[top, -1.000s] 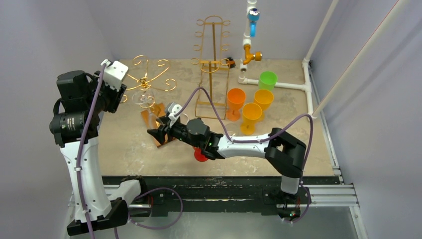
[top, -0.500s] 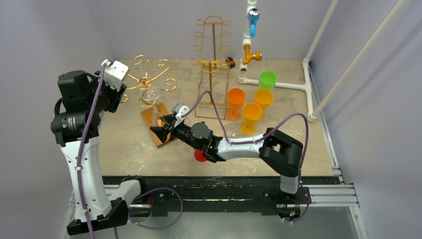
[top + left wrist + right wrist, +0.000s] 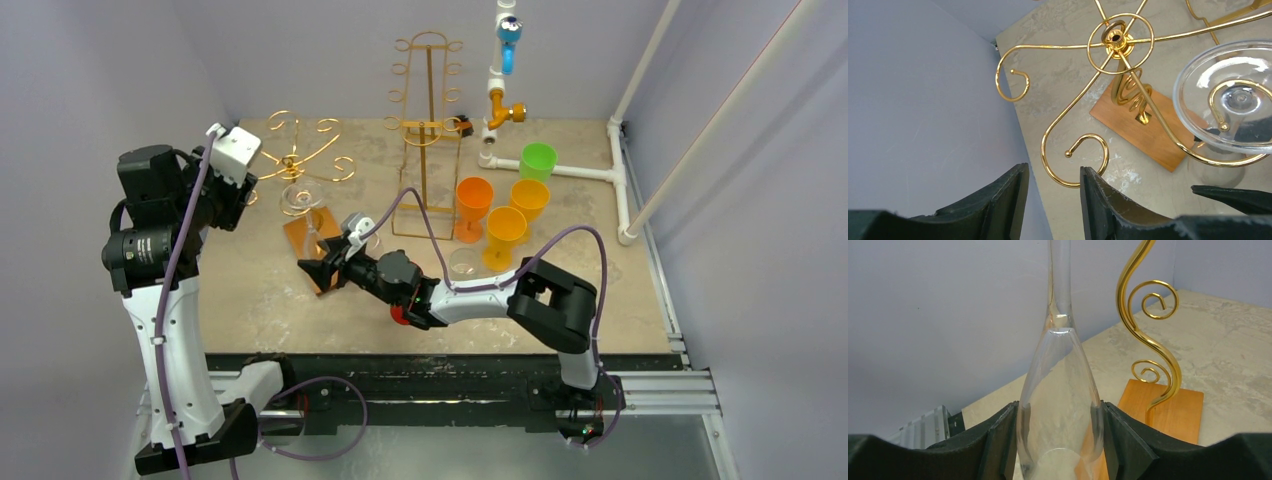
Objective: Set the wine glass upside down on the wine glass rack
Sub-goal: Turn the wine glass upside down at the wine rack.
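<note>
Right tool [image 3: 1058,412] grips the upturned wine glass [image 3: 1058,370] by its bowl at the rack [image 3: 1118,40]: you risk a drop or a tipped rack.

Your fingers [image 3: 998,440] press both sides of the bowl, stem pointing up. In the left wrist view the clear foot [image 3: 1198,75] lies over one gold hook [image 3: 1211,102], yet you cannot tell whether it bears on the wire. Let go before it does and the glass likely falls onto the wooden base [image 3: 1143,132] and breaks. Drag sideways with the stem inside the hook and the light rack may tilt or slide on the worktop [image 3: 250,290]. Squeeze harder and the thin bowl could crack. Your left tool [image 3: 1052,172] hangs above the rack arms, jaws partly apart with nothing between them; lower it and it may snag a curl.
</note>
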Controlling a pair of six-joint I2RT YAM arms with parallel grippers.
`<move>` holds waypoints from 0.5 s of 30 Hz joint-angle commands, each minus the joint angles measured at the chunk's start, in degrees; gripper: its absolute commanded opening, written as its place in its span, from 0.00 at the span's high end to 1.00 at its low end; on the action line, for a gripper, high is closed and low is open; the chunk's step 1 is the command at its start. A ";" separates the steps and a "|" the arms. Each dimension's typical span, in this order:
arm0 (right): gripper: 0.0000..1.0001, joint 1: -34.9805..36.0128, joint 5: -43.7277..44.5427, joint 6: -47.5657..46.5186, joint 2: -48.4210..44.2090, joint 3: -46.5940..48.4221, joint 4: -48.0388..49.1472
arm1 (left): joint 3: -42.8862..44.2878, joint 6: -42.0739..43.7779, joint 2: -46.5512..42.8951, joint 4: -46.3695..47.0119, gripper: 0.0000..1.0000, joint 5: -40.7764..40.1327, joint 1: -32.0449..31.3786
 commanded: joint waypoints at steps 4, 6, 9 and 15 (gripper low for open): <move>0.44 -0.22 1.76 1.90 0.13 2.44 -0.27 | 0.09 -2.14 -0.71 -5.54 0.55 -4.00 -0.03; 0.24 -1.29 2.00 1.57 -0.07 2.53 -1.04 | -0.32 -1.88 -0.86 -5.80 0.54 -3.27 0.01; 0.02 -0.15 2.84 1.35 -1.17 1.89 -2.44 | -0.74 -0.74 -1.06 -6.69 0.54 -1.53 -0.04; 0.01 -0.15 3.19 0.61 -6.74 -1.50 -3.07 | -1.98 0.78 -1.15 -7.41 0.55 -0.14 -0.03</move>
